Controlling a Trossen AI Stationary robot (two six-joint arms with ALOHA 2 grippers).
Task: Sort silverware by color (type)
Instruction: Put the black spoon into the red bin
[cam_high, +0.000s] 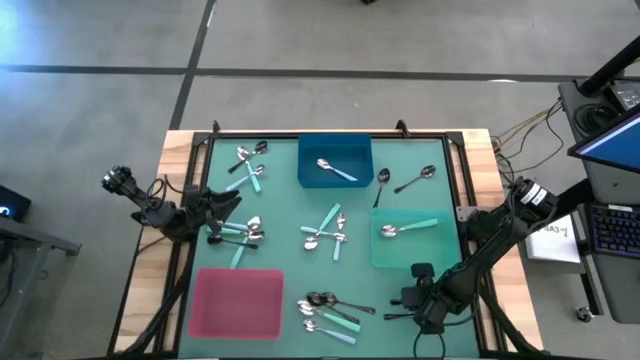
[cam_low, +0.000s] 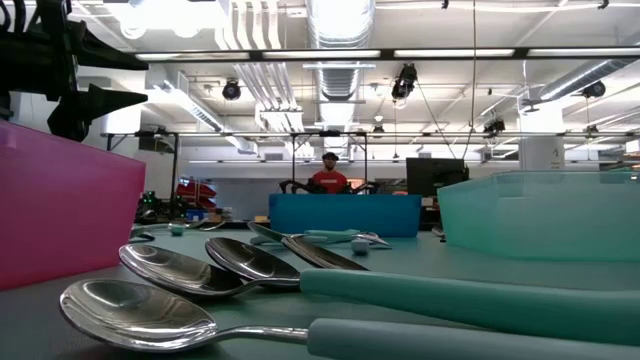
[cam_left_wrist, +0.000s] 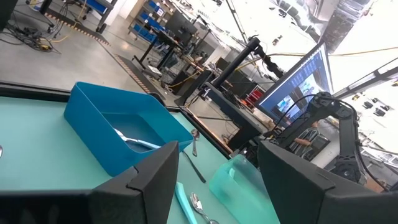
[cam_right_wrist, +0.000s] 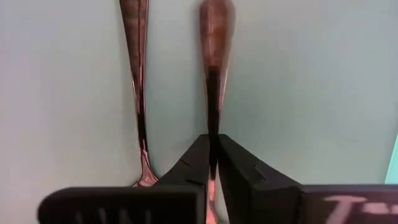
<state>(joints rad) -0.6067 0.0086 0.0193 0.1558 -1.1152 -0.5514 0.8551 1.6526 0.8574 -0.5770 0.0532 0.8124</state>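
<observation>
Pink tray (cam_high: 238, 303), blue tray (cam_high: 335, 160), green tray (cam_high: 405, 240), laptop (cam_high: 612, 135).

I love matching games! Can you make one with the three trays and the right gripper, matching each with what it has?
Things:
1. blue tray
2. green tray
3. pink tray
4. right gripper

What it has:
A. nothing inside
B. one light-blue-handled spoon
C. shut on a dark spoon handle
D. one teal-handled spoon

Pairs: 1-B, 2-D, 3-A, 4-C
</observation>
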